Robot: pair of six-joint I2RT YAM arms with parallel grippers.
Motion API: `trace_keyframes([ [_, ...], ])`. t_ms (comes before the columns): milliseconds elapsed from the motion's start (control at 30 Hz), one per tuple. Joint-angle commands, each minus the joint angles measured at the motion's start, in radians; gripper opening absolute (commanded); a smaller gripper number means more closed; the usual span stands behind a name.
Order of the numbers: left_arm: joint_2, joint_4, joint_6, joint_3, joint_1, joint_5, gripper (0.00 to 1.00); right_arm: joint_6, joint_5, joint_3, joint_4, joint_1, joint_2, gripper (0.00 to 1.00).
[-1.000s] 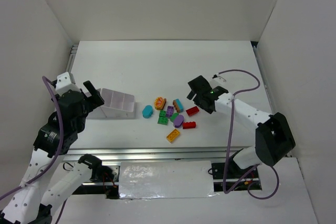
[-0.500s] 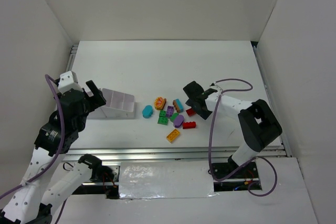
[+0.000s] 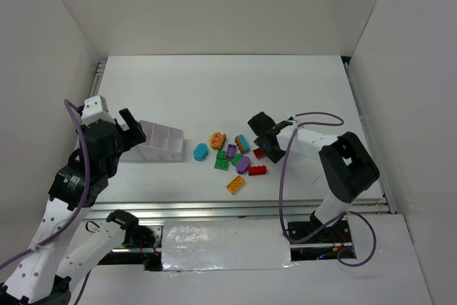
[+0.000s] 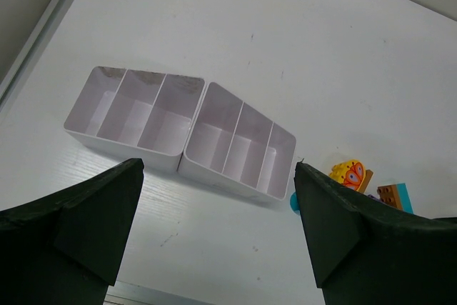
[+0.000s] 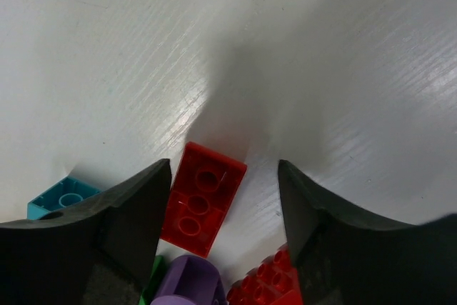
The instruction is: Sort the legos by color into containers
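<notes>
Loose pile on white table [image 3: 214, 83]. Nearest the bases is a yellow-orange studded plastic brick [image 3: 235, 184]. Behind it lie a red studded brick [image 3: 257, 170], purple oval brick [image 3: 243, 164], green studded brick [image 3: 221, 163] and teal oval brick [image 3: 201, 151].

Right gripper [image 5: 225, 169]: jaws apart, straddling a 2nd red rectangular brick [image 5: 203, 201], right finger clear of it.

Left gripper [image 3: 131, 128]: jaws wide apart above 2 white plastic 3-compartment trays [image 4: 228, 182], which touch side by side left of the pile.
</notes>
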Motion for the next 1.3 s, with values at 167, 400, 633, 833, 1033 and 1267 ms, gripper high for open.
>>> trace_keyframes([
  [167,-0.005,0.041,0.025,-0.003,0.000,0.008,1.00,0.103,0.083,0.036,-0.044,0.007,0.009,0.54],
  [400,-0.004,0.041,0.026,-0.004,0.000,0.008,0.99,0.131,0.100,0.057,-0.051,0.007,0.042,0.43],
  [633,0.004,0.045,0.031,-0.007,0.000,0.025,0.99,0.134,0.140,0.076,-0.061,0.007,0.020,0.00],
  [833,0.018,0.103,0.083,-0.015,0.000,0.211,1.00,0.001,0.160,0.076,0.021,0.012,-0.098,0.00],
  [1033,0.033,0.220,0.128,-0.027,0.000,0.608,0.99,-0.104,0.196,0.070,0.029,0.076,-0.277,0.00],
  [1267,0.106,0.425,0.019,-0.075,-0.008,1.041,0.99,-0.122,0.192,0.122,-0.008,0.242,-0.394,0.00],
])
